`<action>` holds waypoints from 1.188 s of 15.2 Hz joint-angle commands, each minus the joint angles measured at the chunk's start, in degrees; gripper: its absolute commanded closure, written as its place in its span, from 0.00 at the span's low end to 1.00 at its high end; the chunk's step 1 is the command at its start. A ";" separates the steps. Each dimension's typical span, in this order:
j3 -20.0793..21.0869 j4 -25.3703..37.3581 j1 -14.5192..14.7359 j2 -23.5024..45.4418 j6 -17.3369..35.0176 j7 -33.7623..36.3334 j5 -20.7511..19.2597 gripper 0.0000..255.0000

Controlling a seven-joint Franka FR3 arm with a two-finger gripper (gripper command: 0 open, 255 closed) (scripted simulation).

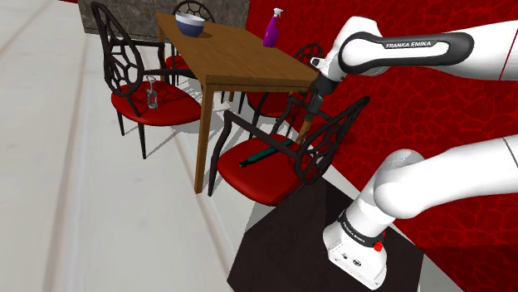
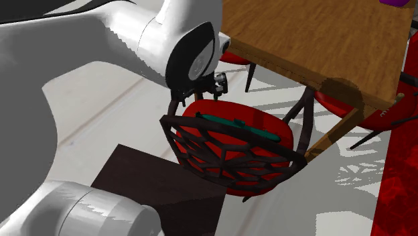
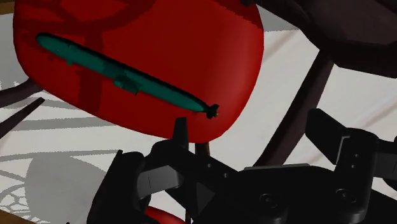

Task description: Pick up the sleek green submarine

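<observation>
A slim green submarine point(image 1: 266, 152) lies lengthwise on the red seat of a dark lattice-backed chair point(image 1: 328, 141) beside the table. In the second exterior view the submarine point(image 2: 236, 127) shows behind the chair's curved backrest point(image 2: 228, 151). My black gripper point(image 1: 306, 124) hangs above the backrest, higher than the seat and clear of the submarine. In the wrist view the submarine point(image 3: 121, 76) lies ahead of the gripper point(image 3: 254, 130), its dark tail end closest. The fingers point(image 3: 180, 132) stand apart, open, with nothing between them.
A wooden table point(image 1: 232, 62) stands just past the chair, its leg point(image 1: 202, 141) by the seat's edge, and carries a bowl point(image 1: 190, 23) and a purple spray bottle point(image 1: 271, 30). Another red chair point(image 1: 158, 104) holds a small object. A red wall point(image 1: 432, 108) rises behind.
</observation>
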 commanded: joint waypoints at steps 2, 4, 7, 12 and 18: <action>-6.04 -0.50 1.76 4.97 5.90 -9.72 -0.64 0.00; -10.01 0.05 3.68 9.13 9.59 -16.18 0.05 0.00; -16.38 1.83 7.79 16.29 14.71 -26.82 3.04 0.00; -27.31 7.29 17.33 31.53 20.67 -49.85 17.16 0.00; -25.43 18.66 15.57 54.55 17.99 -81.90 44.21 0.00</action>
